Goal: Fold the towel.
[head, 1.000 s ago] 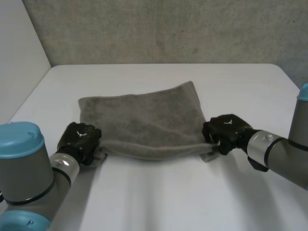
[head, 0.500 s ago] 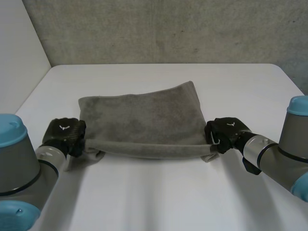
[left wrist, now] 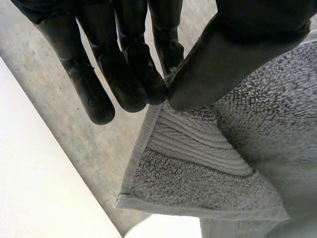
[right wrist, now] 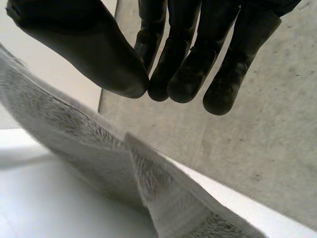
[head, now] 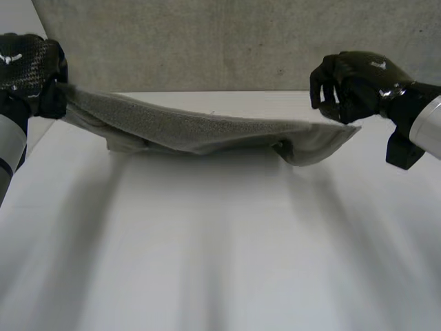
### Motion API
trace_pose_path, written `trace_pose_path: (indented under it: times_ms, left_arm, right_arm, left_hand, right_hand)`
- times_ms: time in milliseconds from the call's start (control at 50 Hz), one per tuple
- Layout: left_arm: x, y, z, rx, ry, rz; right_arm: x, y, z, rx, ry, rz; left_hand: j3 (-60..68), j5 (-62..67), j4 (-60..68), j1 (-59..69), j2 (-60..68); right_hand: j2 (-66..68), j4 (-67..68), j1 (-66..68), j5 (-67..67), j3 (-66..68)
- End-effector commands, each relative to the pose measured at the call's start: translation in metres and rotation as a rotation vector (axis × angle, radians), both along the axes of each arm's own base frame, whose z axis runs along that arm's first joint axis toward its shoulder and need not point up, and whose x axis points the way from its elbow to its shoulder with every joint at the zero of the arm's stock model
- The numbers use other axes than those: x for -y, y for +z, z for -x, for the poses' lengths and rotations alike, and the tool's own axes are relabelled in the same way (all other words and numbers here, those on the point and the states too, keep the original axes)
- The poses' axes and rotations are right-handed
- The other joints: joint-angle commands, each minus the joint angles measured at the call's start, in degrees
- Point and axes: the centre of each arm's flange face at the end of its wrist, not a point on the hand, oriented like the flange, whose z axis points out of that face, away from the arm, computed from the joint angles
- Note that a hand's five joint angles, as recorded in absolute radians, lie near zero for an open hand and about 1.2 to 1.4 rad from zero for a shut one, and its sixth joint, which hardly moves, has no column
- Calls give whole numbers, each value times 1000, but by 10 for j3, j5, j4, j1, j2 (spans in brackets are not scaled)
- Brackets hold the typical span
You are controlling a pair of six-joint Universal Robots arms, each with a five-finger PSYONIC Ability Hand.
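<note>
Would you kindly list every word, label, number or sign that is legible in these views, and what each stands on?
No words or numbers can be read anywhere.
Left robot hand: a small white emblem on its back, no letters.
Right robot hand: the same white emblem, no letters.
Towel: no label visible.

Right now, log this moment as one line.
left hand: pinching towel corner | right hand: over towel's other end, hold unclear | towel: near edge up off table

Grey terry towel (head: 207,131) spans midair, stretched wide, sagging slightly.
</note>
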Motion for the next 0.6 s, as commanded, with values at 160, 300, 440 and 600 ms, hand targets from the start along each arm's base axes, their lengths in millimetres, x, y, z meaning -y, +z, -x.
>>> trace_pose_path:
  times_ms: [160,300,440,600]
  left_arm:
    - [-8,-126,-7,113,15,-372]
    - [-4,-144,-18,116,56,-410]
    - [5,-140,-25,107,86,-400]
    - [14,-126,-24,94,82,-354]
  right_arm:
    - [7,-129,-5,-266,-8,-233]
    - [5,-146,-4,-293,-14,-259]
    - [-7,-142,-1,-290,-10,-265]
    - [-23,-159,-4,-300,9,-263]
  left_hand:
    - [34,34,21,51,29]
    - [34,34,21,51,29]
    - [34,34,21,51,29]
    - [34,34,21,51,29]
  right_hand:
    - [38,32,33,28,34]
    - [-270,-276,-275,-279,-274]
    - [-488,-494,-493,-497,-492]
    - [-510,-516,-515,-519,-514]
